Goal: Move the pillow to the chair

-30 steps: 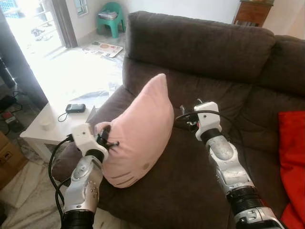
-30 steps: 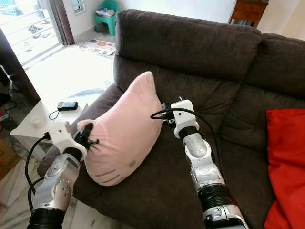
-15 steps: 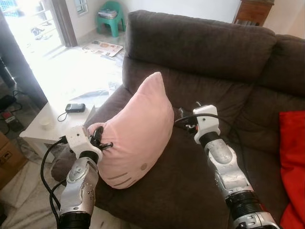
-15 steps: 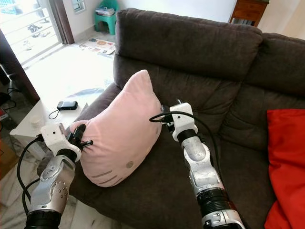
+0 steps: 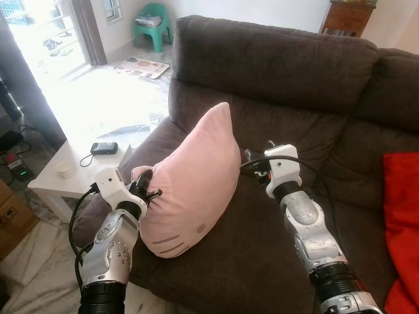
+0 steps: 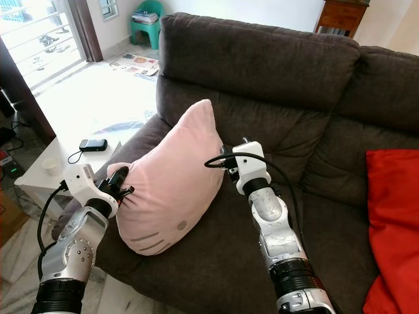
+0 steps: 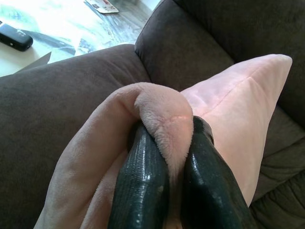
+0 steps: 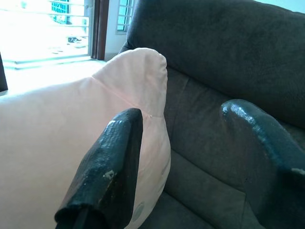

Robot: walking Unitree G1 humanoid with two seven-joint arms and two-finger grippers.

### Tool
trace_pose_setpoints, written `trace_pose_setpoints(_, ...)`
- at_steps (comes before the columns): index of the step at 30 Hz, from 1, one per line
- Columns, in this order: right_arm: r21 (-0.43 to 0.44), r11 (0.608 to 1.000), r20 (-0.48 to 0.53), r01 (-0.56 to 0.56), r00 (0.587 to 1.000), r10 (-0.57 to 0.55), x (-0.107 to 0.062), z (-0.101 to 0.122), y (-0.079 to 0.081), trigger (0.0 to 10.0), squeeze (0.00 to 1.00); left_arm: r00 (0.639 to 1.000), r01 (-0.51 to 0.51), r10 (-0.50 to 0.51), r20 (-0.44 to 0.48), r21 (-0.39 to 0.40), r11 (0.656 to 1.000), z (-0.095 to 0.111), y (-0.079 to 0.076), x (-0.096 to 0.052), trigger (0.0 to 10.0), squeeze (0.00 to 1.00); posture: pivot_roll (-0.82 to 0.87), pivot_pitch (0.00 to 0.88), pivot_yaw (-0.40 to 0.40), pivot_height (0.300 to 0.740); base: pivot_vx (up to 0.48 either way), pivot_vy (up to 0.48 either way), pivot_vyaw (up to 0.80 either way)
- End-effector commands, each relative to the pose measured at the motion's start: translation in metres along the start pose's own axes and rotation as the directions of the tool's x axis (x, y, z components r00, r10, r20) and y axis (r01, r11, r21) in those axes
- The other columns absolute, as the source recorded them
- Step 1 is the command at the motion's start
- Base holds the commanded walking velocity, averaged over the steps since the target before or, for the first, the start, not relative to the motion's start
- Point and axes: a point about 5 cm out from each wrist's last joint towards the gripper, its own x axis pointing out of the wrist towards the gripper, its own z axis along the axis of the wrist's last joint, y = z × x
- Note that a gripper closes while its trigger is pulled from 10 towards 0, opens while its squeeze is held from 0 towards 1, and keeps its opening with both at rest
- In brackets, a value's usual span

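A pink pillow (image 5: 193, 180) stands tilted on the left seat of the brown sofa (image 5: 275, 65), its pointed corner up. My left gripper (image 5: 146, 186) is shut on the pillow's lower left corner; in the left wrist view both black fingers (image 7: 143, 181) pinch a fold of pink plush (image 7: 164, 112). My right gripper (image 6: 226, 160) is open at the pillow's right side, and in the right wrist view one finger (image 8: 112, 164) is close to the pillow (image 8: 62, 133) while the other is over the seat. A green plastic chair (image 5: 152, 23) stands far back on the floor.
Left of the sofa stands a white side table (image 5: 49, 190) with a phone (image 5: 103, 148) and a small cup (image 5: 63, 170). A red cushion (image 5: 402, 216) lies on the sofa's right seat. A wooden cabinet (image 5: 347, 16) is behind the sofa.
The left gripper, still shut on the pillow's corner, swung slightly left and back, rocking the pillow. The right gripper edged a little closer to the pillow.
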Motion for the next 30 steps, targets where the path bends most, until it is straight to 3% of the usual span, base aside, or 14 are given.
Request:
trace_pose_setpoints(1,0.007,1.0,0.013,-0.006,1.0,0.006,0.0,0.004,0.001,10.0,0.0,1.0,-0.011,0.011,0.017,0.007,1.0,0.006,0.004,-0.002,10.0,0.0,0.05,0.049,-0.048,0.74,0.0,0.0,0.0)
trace_pose_setpoints(2,0.007,1.0,0.013,-0.007,1.0,0.007,0.0,0.004,0.001,10.0,0.0,1.0,-0.014,0.014,0.018,0.002,1.0,0.006,0.005,-0.003,10.0,0.0,0.05,0.049,-0.048,0.74,0.0,0.0,0.0)
trace_pose_setpoints(3,0.007,1.0,0.013,-0.008,1.0,0.008,0.0,0.004,0.001,10.0,0.0,0.999,-0.022,0.022,0.025,0.001,1.0,0.007,0.007,-0.004,10.0,0.31,0.05,0.049,-0.048,0.74,0.0,0.0,0.0)
trace_pose_setpoints(4,0.006,1.0,0.014,-0.009,1.0,0.009,0.0,0.004,0.001,10.0,0.0,0.999,-0.039,0.039,0.037,-0.007,0.999,0.008,0.009,-0.005,10.0,0.69,0.05,0.047,-0.051,0.74,0.0,0.0,0.0)
trace_pose_setpoints(5,0.006,1.0,0.014,-0.008,1.0,0.008,0.0,0.005,0.001,10.0,0.0,0.998,-0.045,0.045,0.04,-0.01,0.999,0.008,0.011,-0.006,10.0,0.98,0.05,0.047,-0.051,0.74,0.0,0.0,0.0)
trace_pose_setpoints(20,0.007,1.0,0.015,-0.012,1.0,0.012,0.001,0.006,0.002,10.0,0.0,0.991,-0.07,0.067,0.114,0.018,0.997,0.026,0.012,-0.008,10.0,1.0,0.05,0.044,-0.05,0.74,0.0,0.0,0.0)
trace_pose_setpoints(30,0.01,1.0,0.016,-0.014,1.0,0.014,0.002,0.006,0.003,10.0,0.0,0.988,-0.051,0.039,0.152,0.075,0.996,0.038,0.0,-0.013,10.0,1.0,0.05,0.044,-0.05,0.74,0.0,0.0,0.0)
